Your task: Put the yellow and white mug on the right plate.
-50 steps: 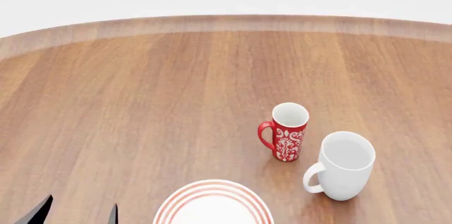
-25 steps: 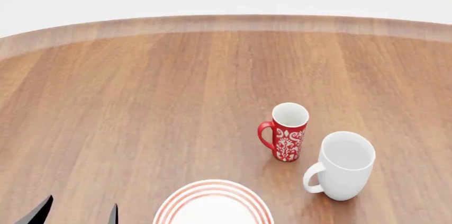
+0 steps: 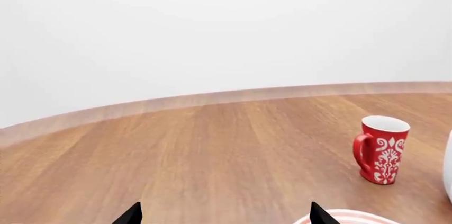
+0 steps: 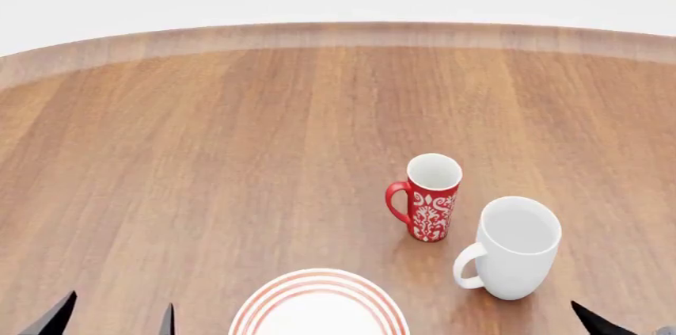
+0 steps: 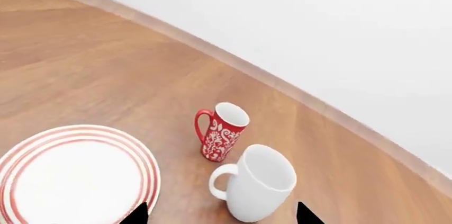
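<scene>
The yellow and white mug is out of view in every frame. One white plate with red rings (image 4: 317,277) lies at the near middle of the table, cut off by the picture's lower edge; whether it is the right plate I cannot tell. The same plate (image 5: 145,160) fills the lower corner of the right wrist view, and only a sliver of it (image 3: 350,215) reaches the left wrist view. My left gripper (image 4: 113,321) hovers open at the near left, beside the plate. My right gripper (image 5: 220,214) is open just short of the white mug, holding nothing.
A red mug with a white floral pattern (image 4: 431,202) stands upright beyond the plate. Close to its right stands a taller all-white mug (image 4: 514,246), handle towards the plate. The round wooden table's far edge (image 4: 338,32) curves across the back.
A dark fingertip of my right gripper has come into the head view at the bottom right. My left fingertips sit about where they were. The mugs and plate have not moved.
</scene>
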